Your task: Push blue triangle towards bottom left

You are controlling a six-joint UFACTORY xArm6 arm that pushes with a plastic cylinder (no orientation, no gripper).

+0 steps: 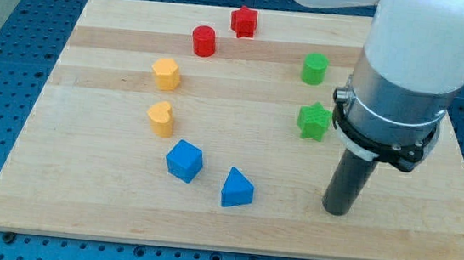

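We see my tip point(337, 212) resting bare on the wooden board point(88, 202), holding nothing, well to the view's right of the blue triangle point(236, 188), which sits just beside the blue cube point(185, 160).

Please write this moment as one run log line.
my tip: right of blue triangle, apart | blue cube: left of triangle | push: not begun

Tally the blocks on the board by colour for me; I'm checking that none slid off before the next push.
Red: 2, a star and a cylinder
Green: 2, a cylinder and a star
Yellow: 2, a hexagon and a heart
Blue: 2, a cube and the blue triangle
Total: 8 blocks
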